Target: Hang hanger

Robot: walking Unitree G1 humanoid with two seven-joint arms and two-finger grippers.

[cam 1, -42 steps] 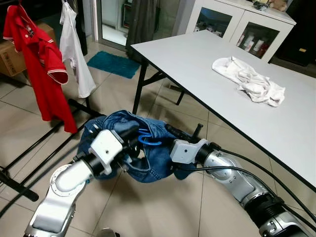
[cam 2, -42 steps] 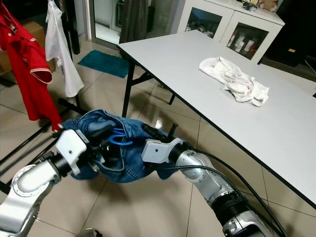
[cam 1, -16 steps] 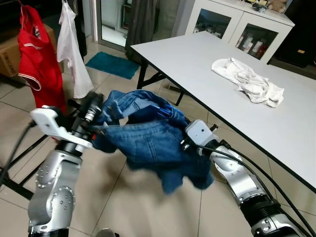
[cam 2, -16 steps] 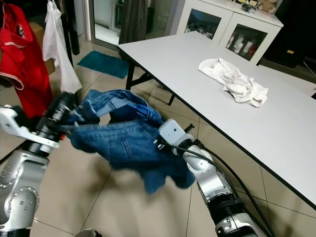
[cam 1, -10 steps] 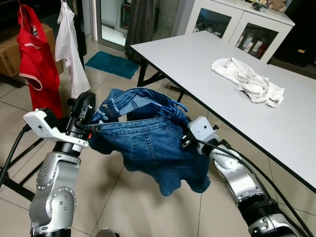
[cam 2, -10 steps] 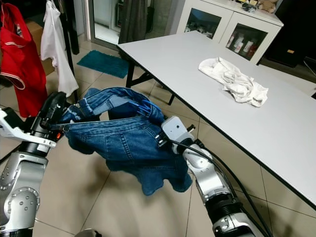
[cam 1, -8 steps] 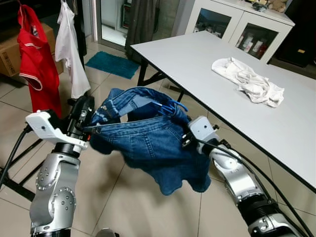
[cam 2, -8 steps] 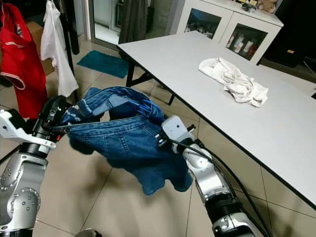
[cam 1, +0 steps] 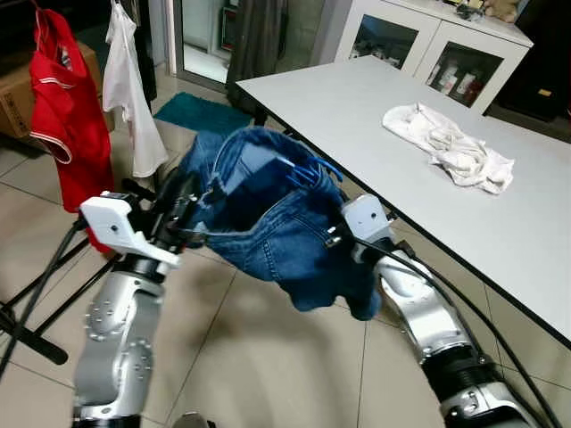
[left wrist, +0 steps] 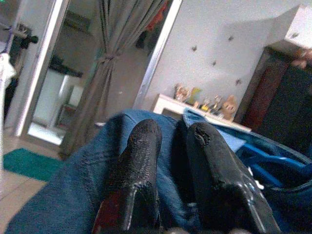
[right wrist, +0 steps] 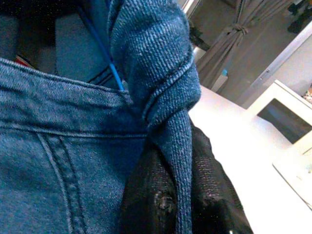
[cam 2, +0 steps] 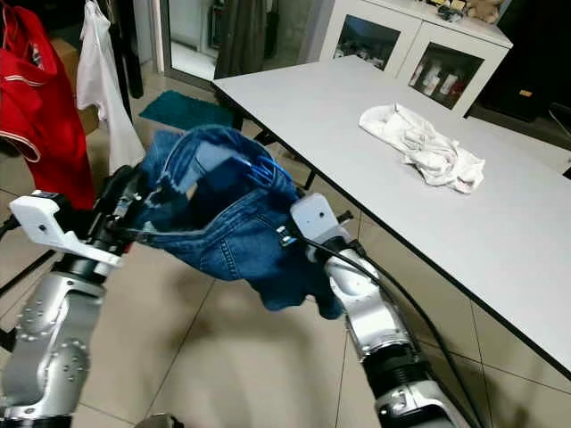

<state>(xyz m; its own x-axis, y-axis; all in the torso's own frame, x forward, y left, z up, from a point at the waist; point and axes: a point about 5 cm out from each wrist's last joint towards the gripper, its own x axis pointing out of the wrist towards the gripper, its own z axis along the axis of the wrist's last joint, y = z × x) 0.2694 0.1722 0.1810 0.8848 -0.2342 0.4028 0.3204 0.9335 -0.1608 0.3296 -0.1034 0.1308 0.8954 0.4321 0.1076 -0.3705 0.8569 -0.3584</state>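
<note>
While the pair of blue denim jeans (cam 1: 277, 227) is being carried off the floor between both arms, the left gripper (left wrist: 171, 146) is pinching the waistband, its two black fingers (left wrist: 141, 161) drawn close together with denim folded between them, and the right gripper (right wrist: 183, 195) is clamping a twisted fold of the same waistband on the side nearer the long white table (cam 1: 375, 116). Held at two spread points like this, the garment is probably being kept open and level so that the thin blue plastic hanger (cam 1: 303, 169), which is sitting inside the waist opening with its hook showing at the top, is staying caught in the cloth and free to be hooked on a rail.

Away from the table, beyond the left arm, a red polo shirt (cam 1: 62, 116) and a white sleeveless top (cam 1: 125, 89) are hanging on a black clothes rack (cam 1: 36, 294), which looks like the likely place for the hanger. A crumpled white cloth (cam 1: 451, 147) is lying on the table top. The rack's low black legs and the hanging red shirt are standing between the jeans and any free rail, and the table's corner is sitting close behind the jeans
</note>
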